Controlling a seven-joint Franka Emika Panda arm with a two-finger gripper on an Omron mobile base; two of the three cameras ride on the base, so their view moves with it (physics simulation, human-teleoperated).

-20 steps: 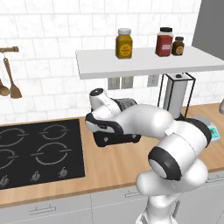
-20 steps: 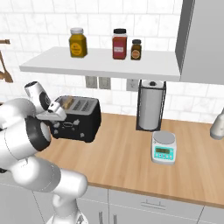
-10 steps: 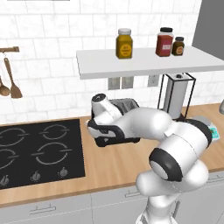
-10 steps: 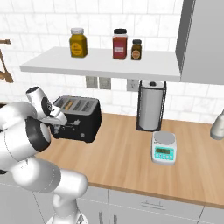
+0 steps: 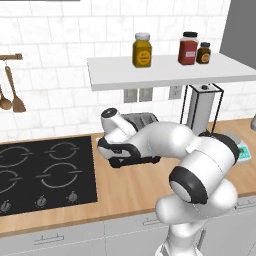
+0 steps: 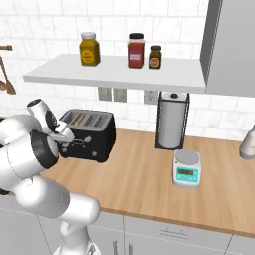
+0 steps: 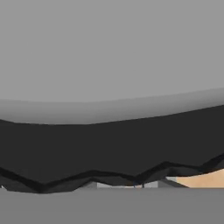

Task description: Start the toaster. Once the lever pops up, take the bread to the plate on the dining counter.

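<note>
Dropping lower since a second ago, gripper (image 6: 74,143) at toaster's (image 6: 94,132) front.
Fingers' state: I cannot tell.

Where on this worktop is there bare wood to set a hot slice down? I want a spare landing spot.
The widest bare patch lies between the toaster and the kitchen scale, in front of the paper towel holder. A narrower strip runs along the front edge before the hob. It is crowded at the toaster's front, where the arm's hand sits.
</note>
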